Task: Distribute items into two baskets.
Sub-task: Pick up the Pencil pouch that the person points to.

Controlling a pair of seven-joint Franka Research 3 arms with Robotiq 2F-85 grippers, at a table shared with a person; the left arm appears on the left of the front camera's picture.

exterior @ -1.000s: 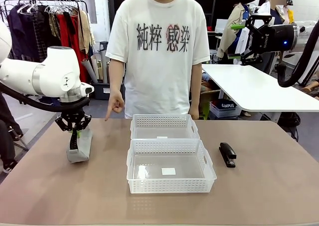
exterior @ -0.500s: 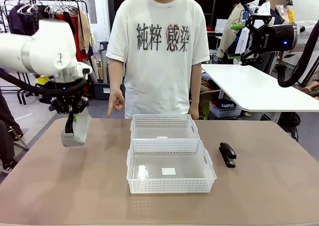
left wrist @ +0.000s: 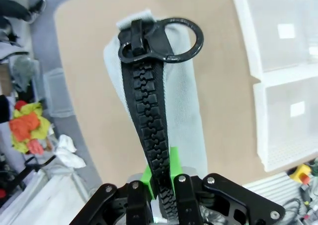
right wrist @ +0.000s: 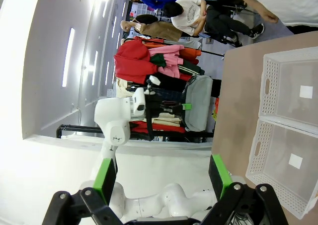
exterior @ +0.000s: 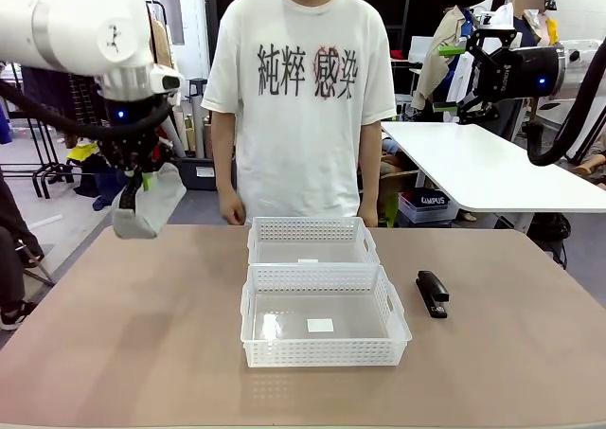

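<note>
On the brown table (exterior: 123, 353) the near basket (exterior: 322, 351) sits empty, and high to its left our left gripper (exterior: 140, 187) squeezes the grey pouch (exterior: 150, 211), so we should carry it right over that basket before letting go, while our right gripper (right wrist: 164, 178) hangs with jaws apart.

You have grey pouch (exterior: 147, 206) aloft at left; black stapler (exterior: 432, 293) flat on counter (exterior: 142, 344), right of near basket (exterior: 322, 351); far basket (exterior: 312, 228) touches it.
</note>
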